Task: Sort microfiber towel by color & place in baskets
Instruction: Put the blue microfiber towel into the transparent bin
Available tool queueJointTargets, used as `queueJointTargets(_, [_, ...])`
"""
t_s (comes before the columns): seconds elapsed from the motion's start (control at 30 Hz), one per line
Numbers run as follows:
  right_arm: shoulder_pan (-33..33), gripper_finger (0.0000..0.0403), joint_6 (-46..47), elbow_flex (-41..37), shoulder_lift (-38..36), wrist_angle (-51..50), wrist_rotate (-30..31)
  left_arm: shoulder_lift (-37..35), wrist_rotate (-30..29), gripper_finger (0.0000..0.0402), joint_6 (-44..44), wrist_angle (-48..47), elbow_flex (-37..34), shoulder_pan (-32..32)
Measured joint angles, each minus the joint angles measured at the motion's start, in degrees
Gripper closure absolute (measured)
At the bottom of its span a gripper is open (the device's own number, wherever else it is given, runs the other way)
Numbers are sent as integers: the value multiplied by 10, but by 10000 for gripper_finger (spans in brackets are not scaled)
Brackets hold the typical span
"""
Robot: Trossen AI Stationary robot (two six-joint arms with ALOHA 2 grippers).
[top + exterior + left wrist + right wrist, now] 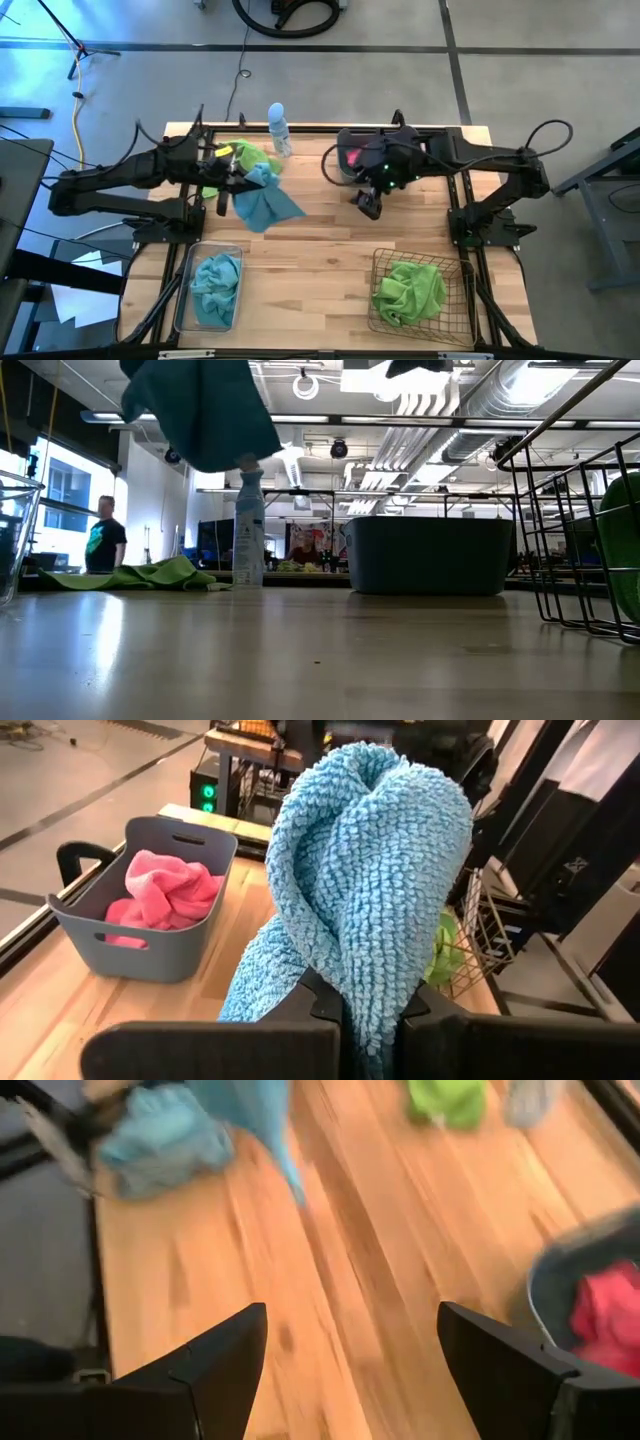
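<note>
My left gripper [232, 190] is shut on a teal-blue towel [264, 203], which hangs in the air over the table's left half and shows at the low view's top [200, 410]. A lime green towel [250, 158] lies flat on the table near the far edge, beside a clear bottle [278, 128]. My right gripper [370, 207] hovers open over bare wood in front of the grey-blue tub [340, 168], touching nothing. The tub holds a pink towel [160, 892]. The clear bin [186, 290] holds teal towels, and the wire basket [452, 300] holds green ones. My left gripper pinches the teal-blue towel between its two fingers at a bunched fold [372, 990], several layers thick. The towel is lifted clear of the table. It billows up in front of the fingers, and a loose tail [255, 990] hangs below.
A person [103, 538] stands in the room beyond the table's far left. The clear bin sits at the near left, the wire basket [580, 540] at the near right and the tub [430, 555] at the far middle. Bare wood [320, 250] lies between them.
</note>
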Motion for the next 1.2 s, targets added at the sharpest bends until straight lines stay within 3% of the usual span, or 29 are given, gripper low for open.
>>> queueJointTargets(0.2, [22,114,23,-36,-16,-1,58,-29,-8,401,-19,-5,0,-12])
queueJointTargets(0.4, [56,114,58,-92,-77,0,109,-32,-56,401,-47,1,0,-42])
queueJointTargets(0.67, [123,114,130,-254,-219,61,150,-17,-165,401,-138,207,-82,-134])
queueJointTargets(0.93, [191,114,147,-406,-306,219,158,54,-277,401,-264,258,-83,-263])
queueJointTargets(1.07, [214,114,145,-464,-314,295,160,104,-307,401,-294,215,-16,-334])
queueJointTargets(1.2, [234,114,144,-509,-315,358,158,162,-314,401,-358,24,106,-388])
